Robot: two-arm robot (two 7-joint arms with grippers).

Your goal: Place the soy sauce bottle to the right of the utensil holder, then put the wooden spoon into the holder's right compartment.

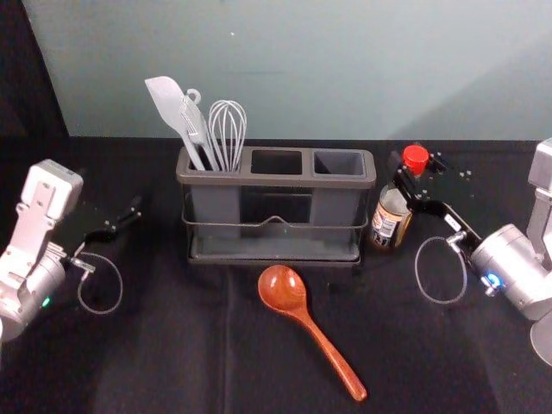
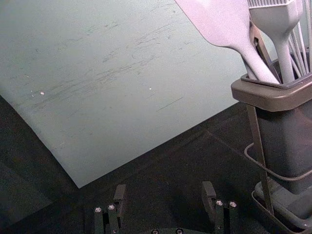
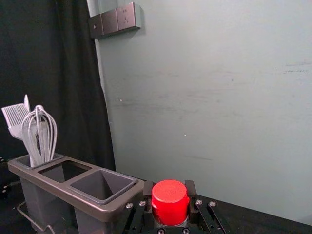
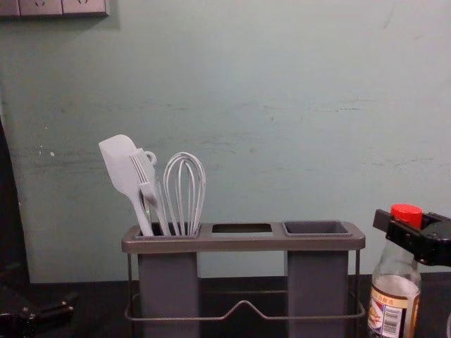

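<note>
Soy sauce bottle [image 4: 394, 292] stands upright, cap pinched by the right gripper [image 3: 169, 188], likely for steadiness; utensil holder [image 1: 276, 180] and wooden spoon [image 1: 283, 290] lie leftward of it, the empty, wide-open left gripper [image 2: 164, 191] beyond.

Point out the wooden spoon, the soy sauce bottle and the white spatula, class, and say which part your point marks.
Wooden spoon [image 1: 282, 288]: head view, on its bowl.
Soy sauce bottle [image 4: 389, 311]: chest view, on its label.
White spatula [image 4: 121, 165]: chest view, on its blade.

Lab-like setup: black-draped table [image 1: 172, 345], dark curtain [image 3: 48, 53], wall sockets [image 3: 127, 17].
</note>
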